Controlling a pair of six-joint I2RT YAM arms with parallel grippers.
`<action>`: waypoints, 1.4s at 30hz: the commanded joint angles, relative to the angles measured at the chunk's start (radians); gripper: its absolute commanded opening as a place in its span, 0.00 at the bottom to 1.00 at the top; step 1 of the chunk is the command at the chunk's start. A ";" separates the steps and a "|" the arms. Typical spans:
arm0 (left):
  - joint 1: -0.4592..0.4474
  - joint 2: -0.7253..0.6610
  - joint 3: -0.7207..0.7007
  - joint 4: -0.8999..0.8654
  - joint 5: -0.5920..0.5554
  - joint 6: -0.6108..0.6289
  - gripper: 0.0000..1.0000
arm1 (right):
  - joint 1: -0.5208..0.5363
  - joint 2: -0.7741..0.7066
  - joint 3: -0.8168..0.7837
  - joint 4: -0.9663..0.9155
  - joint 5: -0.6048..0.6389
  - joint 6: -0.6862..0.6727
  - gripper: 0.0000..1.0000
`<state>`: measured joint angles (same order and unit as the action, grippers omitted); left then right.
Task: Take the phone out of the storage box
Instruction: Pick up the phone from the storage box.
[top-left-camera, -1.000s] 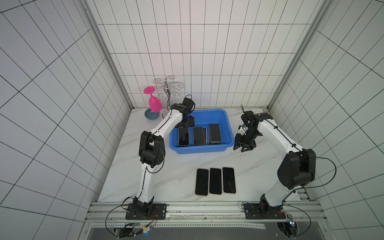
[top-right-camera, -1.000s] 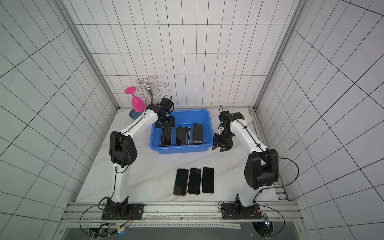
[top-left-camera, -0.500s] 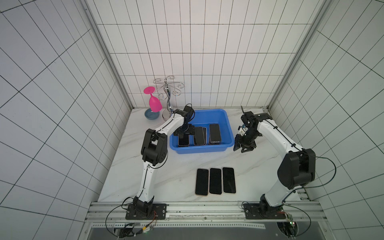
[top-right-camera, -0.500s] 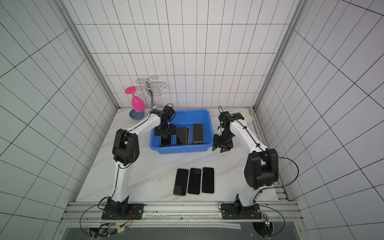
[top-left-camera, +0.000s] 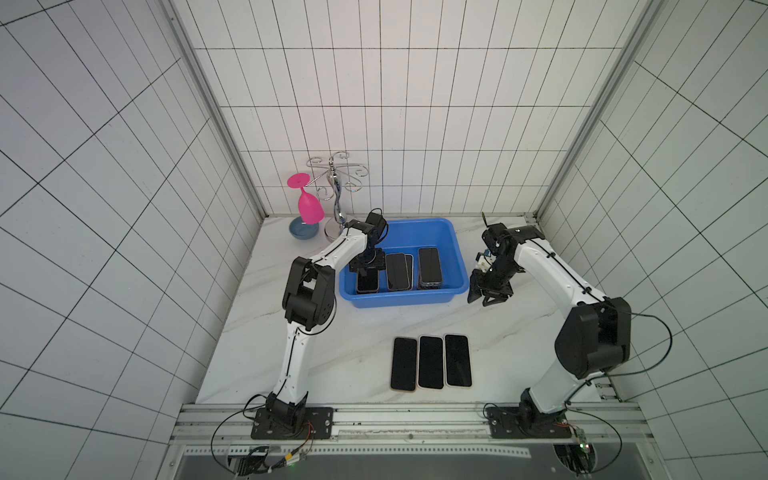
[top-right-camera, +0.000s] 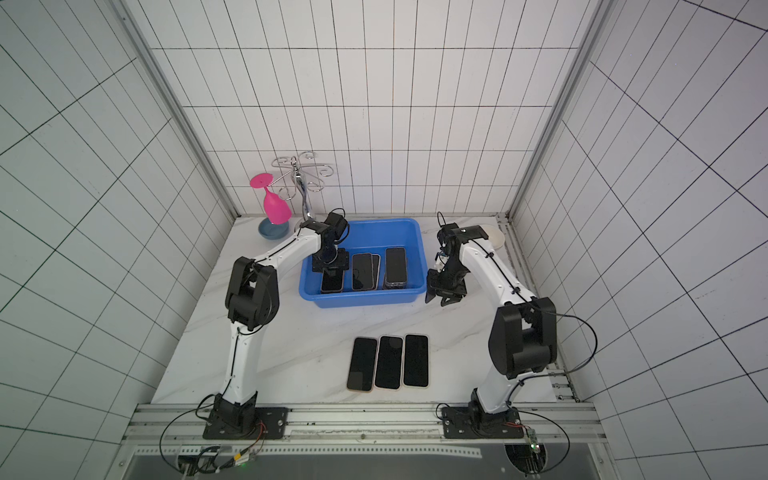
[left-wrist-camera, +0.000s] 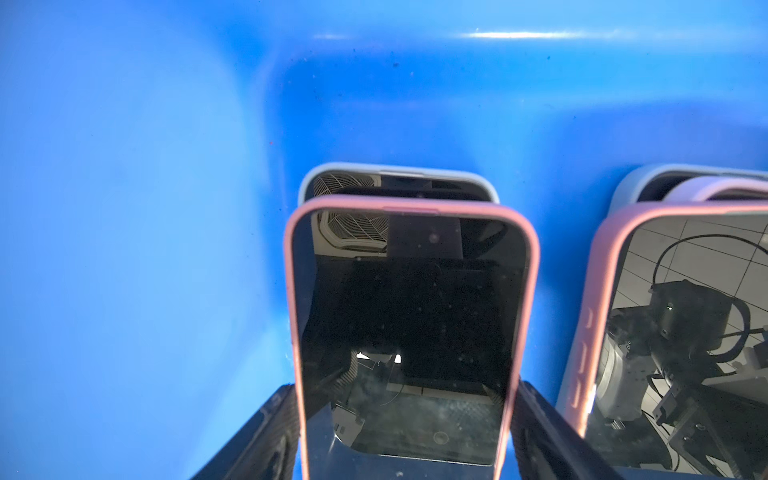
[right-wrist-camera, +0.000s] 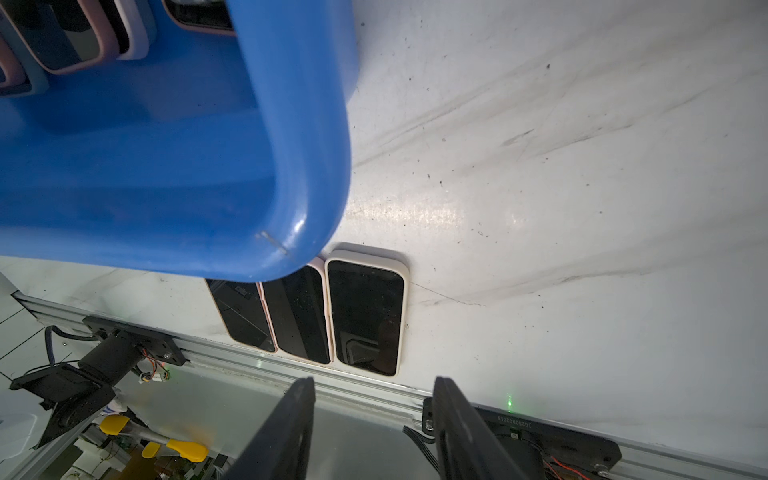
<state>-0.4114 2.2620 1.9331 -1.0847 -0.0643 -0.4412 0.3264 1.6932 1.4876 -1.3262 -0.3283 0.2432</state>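
The blue storage box (top-left-camera: 399, 300) (top-right-camera: 361, 300) stands at the back middle of the table, with phones in three stacks inside. My left gripper (top-left-camera: 367, 268) (top-right-camera: 331, 269) reaches down into its left side. In the left wrist view my left gripper (left-wrist-camera: 405, 386) has its fingers pressed against both long edges of the top phone (left-wrist-camera: 411, 316), which is dark-screened in a pink case. That phone (top-left-camera: 367, 282) lies over a grey-cased one. My right gripper (top-left-camera: 484, 297) (right-wrist-camera: 374, 380) hangs open and holding nothing, just off the box's right front corner (right-wrist-camera: 299, 232).
Two more phone stacks (top-left-camera: 398, 271) (top-left-camera: 429, 267) fill the box's middle and right. Three phones (top-left-camera: 431, 361) lie side by side near the table's front. A pink goblet (top-left-camera: 309, 208), grey-blue dish (top-left-camera: 303, 229) and chrome rack (top-left-camera: 337, 195) stand back left. A white bowl (top-right-camera: 494, 237) sits back right.
My left gripper came forward from the box's back left corner and down onto the leftmost phone, and its jaws narrowed onto it. The right arm stayed still.
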 joint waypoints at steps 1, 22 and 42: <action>0.003 -0.004 -0.018 0.045 0.024 0.010 0.59 | -0.009 0.018 0.031 -0.026 0.007 -0.007 0.49; 0.015 -0.101 0.018 -0.025 0.017 0.065 0.96 | -0.022 0.148 0.328 -0.062 -0.098 -0.008 0.50; 0.022 -0.019 -0.083 0.049 0.035 0.048 0.87 | -0.023 0.137 0.260 -0.057 -0.084 -0.031 0.50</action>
<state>-0.3973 2.2242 1.8603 -1.0496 -0.0200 -0.3931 0.3134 1.8362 1.7741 -1.3579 -0.4149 0.2287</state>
